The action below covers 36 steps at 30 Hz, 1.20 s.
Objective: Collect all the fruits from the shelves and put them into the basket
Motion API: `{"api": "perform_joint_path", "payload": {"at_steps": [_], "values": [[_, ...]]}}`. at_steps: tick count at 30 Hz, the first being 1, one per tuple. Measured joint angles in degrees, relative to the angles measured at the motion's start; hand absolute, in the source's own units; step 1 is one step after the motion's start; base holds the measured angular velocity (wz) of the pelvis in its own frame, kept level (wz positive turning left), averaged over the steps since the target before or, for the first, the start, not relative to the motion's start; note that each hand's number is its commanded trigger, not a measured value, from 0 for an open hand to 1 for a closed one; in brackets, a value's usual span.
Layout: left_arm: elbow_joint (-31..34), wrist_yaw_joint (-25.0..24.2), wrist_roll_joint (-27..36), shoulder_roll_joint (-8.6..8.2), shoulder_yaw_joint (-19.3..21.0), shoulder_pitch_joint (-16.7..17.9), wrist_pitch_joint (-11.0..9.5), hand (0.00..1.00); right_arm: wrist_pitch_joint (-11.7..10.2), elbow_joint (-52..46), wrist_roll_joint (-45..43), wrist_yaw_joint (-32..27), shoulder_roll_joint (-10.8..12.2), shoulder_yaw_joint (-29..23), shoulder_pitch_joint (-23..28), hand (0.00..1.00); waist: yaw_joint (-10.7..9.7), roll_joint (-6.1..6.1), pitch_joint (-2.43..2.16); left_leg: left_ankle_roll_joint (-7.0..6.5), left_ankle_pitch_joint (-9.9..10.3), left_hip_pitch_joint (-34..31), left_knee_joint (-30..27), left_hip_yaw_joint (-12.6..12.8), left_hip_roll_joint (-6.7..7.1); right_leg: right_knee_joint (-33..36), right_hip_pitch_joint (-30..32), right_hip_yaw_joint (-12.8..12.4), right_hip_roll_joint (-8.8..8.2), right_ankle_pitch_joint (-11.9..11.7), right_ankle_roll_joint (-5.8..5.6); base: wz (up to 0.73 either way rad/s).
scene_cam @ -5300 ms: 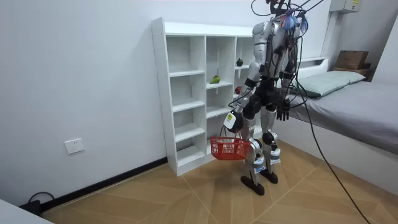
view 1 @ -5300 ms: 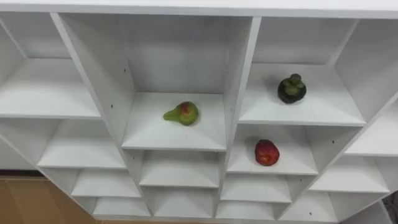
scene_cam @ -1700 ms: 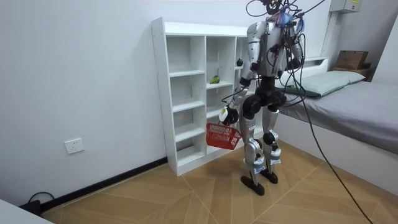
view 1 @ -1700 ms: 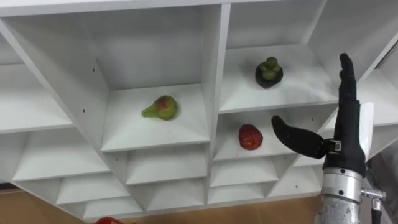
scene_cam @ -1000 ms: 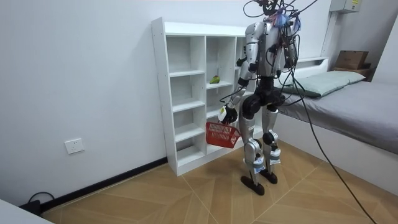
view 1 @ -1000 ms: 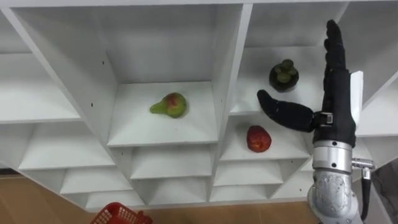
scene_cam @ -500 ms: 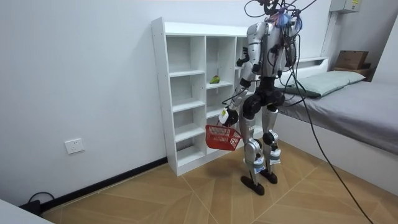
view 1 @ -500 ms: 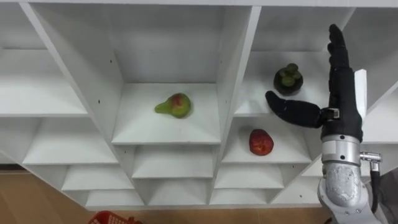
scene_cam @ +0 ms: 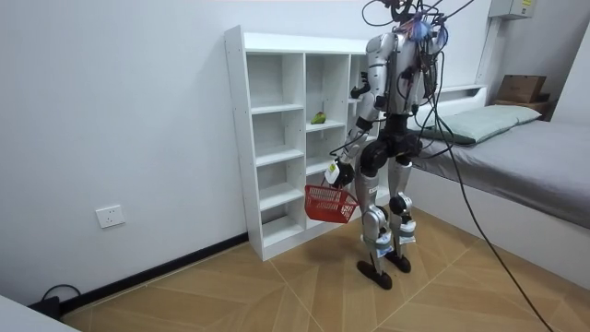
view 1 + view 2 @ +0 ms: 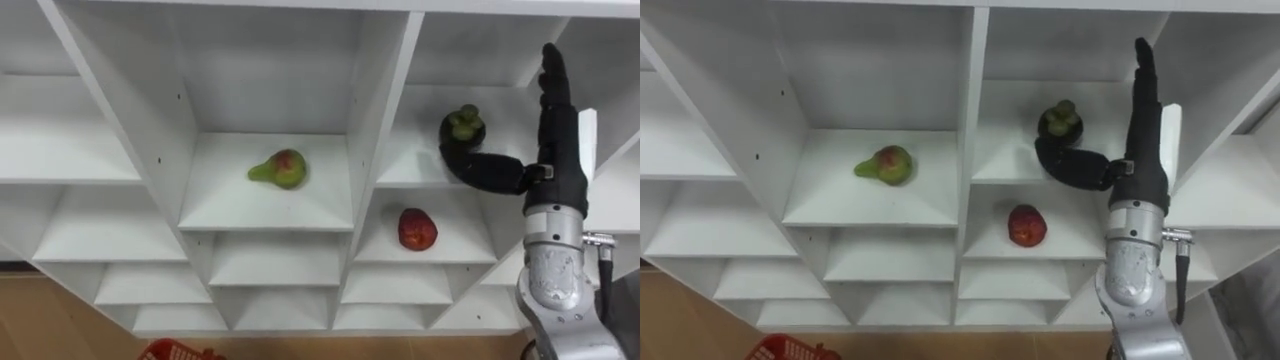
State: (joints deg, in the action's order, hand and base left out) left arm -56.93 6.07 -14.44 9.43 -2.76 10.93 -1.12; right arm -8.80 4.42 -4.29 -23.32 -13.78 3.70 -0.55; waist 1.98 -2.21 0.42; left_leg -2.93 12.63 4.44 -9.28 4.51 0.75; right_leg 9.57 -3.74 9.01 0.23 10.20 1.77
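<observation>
A white closet [image 10: 384,120] of open compartments faces me. A green-red pear [image 10: 279,168] lies in the middle compartment. To its right a dark mangosteen [image 10: 462,126] sits on the upper shelf and a red apple [image 10: 417,229] on the shelf below. My right hand [image 10: 556,160] is raised in front of the right column, open, fingers straight up, with its thumb stretched out just under and beside the mangosteen. In the room view my left hand [image 9: 341,172] hangs low, curled on the handle of a red basket [image 9: 329,202], whose rim [image 10: 176,351] peeks in at the bottom edge.
I stand close to the closet [image 9: 277,138], which is set against a white wall. A bed [image 9: 530,152] lies at the room view's right behind me. A wall socket [image 9: 109,217] sits low at that view's left, above the wooden floor [image 9: 277,295].
My right hand has risen from out of view and moved in toward the mangosteen; its thumb now lies right by the fruit. The basket has swung forward a little. The fruits have not moved.
</observation>
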Motion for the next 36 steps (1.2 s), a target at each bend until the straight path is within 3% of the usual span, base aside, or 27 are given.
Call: {"api": "perform_joint_path", "payload": {"at_steps": [13, 23, 33, 34, 35, 36], "values": [[3.17, -0.45, -1.49, 0.11, 2.42, 0.70, 1.31, 1.00, 2.57, 4.63, -0.65, 4.93, 0.00, -0.69, -1.93, 0.00, 0.04, -0.62, -0.63, 0.00, -0.02, 0.22, -0.23, -0.39, 0.01, 0.01, -0.42, 0.61, -0.07, 0.00, 0.00, 0.00], [3.18, -0.44, -1.46, 0.16, 2.37, 1.16, 2.63, 1.00, 3.80, 6.02, -0.56, 8.02, 0.00, -0.47, -2.40, 0.00, 0.10, -0.30, -0.29, 0.00, -0.02, 0.17, -0.44, -0.39, 0.01, 0.14, -0.49, 0.78, -0.15, -0.04, 0.07, 0.00], [3.91, -0.60, -1.47, 0.18, 2.43, 1.22, 3.68, 1.00, 4.16, 6.04, -0.15, 10.08, -0.66, -0.56, -2.64, 0.00, 0.02, -0.32, -0.29, 0.00, -0.02, 0.06, -0.32, -0.71, 0.00, 0.15, -0.46, 1.30, -0.14, -0.06, 0.09, 0.01], [3.91, -0.60, -1.47, 0.19, 2.43, 1.21, 3.68, 1.00, 4.15, 6.12, -0.15, 10.51, -0.98, -0.54, -2.65, 0.07, 0.02, -0.41, -0.27, 0.00, -0.02, 0.06, -0.32, -0.72, 0.00, 0.15, -0.46, 1.31, -0.14, -0.06, 0.09, 0.00], [3.91, -0.59, -1.47, 0.20, 2.43, 1.22, 3.70, 1.00, 4.08, 6.28, -0.15, 10.82, -1.08, -0.53, -2.65, 0.39, -0.02, -0.44, -0.27, 0.00, -0.02, 0.06, -0.35, -0.81, 0.00, 0.12, -0.47, 1.33, -0.14, -0.06, 0.09, 0.00], [3.90, -0.58, -1.47, 0.22, 2.43, 1.24, 3.74, 1.00, 3.78, 7.04, -0.15, 11.31, -1.15, -0.54, -2.65, 0.64, -0.13, -0.50, -0.29, 0.00, -0.03, 0.12, -0.35, -0.96, 0.02, 0.11, -0.53, 1.44, -0.15, -0.06, 0.09, 0.07]]}}
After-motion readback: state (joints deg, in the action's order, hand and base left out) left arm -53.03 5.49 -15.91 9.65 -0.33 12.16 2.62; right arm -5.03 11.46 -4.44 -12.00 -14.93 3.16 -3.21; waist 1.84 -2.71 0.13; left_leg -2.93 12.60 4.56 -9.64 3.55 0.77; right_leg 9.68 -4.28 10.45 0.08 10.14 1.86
